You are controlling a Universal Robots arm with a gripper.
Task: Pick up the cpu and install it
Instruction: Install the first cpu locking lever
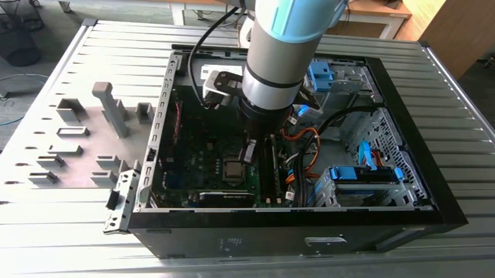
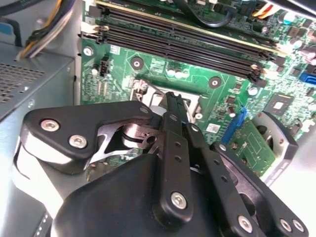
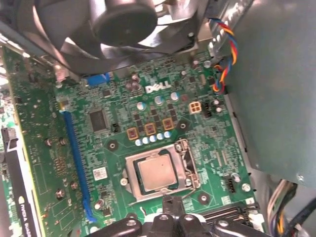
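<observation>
The cpu [image 3: 157,171] sits flat in the socket frame [image 3: 160,170] on the green motherboard [image 3: 148,123], its silvery top facing up, with the frame's metal border around all four sides; in the exterior view it shows as a small pale square [image 1: 232,169] low on the board inside the open computer case [image 1: 402,133]. The arm [image 1: 275,52] reaches down into the case from above, and the pincer [image 2: 173,106] hangs just over the socket's edge nearest the memory slots [image 2: 187,44]. Its black fingers [image 2: 174,118] lie close together with nothing between them, so it is clenched and holds nothing. The case lies on its side on the ribbed metal worktop [image 1: 93,231], with grey holder blocks [image 1: 85,139] near the worktop's edge on the exterior view's left. A black fan [image 3: 123,22] sits just beyond the board.
</observation>
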